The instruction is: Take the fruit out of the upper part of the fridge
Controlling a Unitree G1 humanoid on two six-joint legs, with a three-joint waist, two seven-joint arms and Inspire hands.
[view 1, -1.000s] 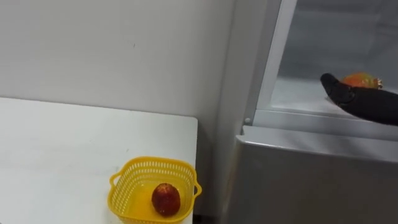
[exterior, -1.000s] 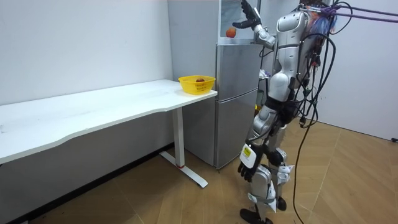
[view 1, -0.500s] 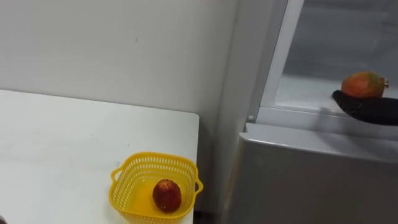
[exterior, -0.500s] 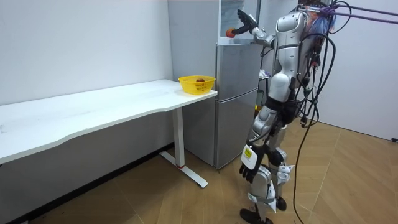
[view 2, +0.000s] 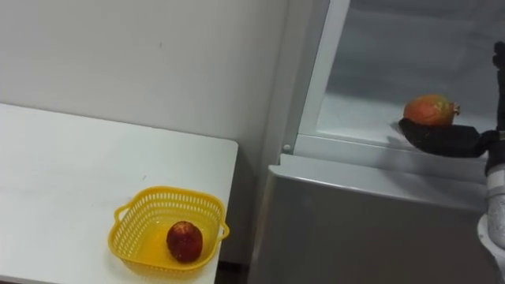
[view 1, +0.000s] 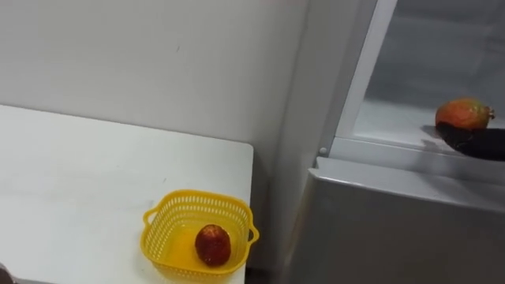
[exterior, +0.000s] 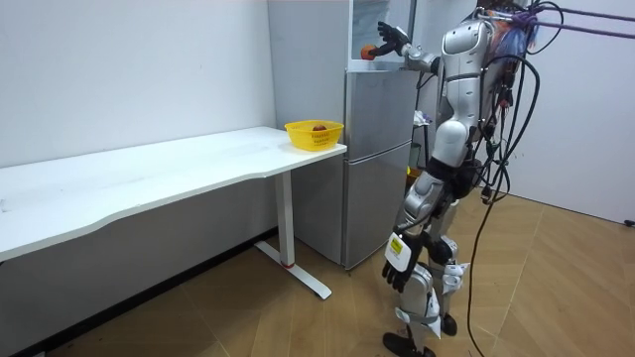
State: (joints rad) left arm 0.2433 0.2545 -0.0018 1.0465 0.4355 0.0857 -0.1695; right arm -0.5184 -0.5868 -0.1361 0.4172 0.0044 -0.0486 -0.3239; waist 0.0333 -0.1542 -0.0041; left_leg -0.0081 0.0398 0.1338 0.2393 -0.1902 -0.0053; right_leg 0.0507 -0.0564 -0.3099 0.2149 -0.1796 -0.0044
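A round fruit, orange and red with a bit of green, lies just behind the thumb of the robot's right hand at the right of the frame. It is at the front edge of the upper fridge shelf. The hand is open, with its thumb in front of the fruit. At the lower left, a yellow basket on the white desk holds a dark red fruit.

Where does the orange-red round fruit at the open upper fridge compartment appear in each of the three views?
Left eye view: the orange-red round fruit is at the right edge, behind the right hand's thumb.
Right eye view: the fruit is at the upper right, behind the same thumb.
Room view: the fruit is at the top centre, above the grey fridge door.
Shared landmark: the yellow plastic basket on the white table's corner.
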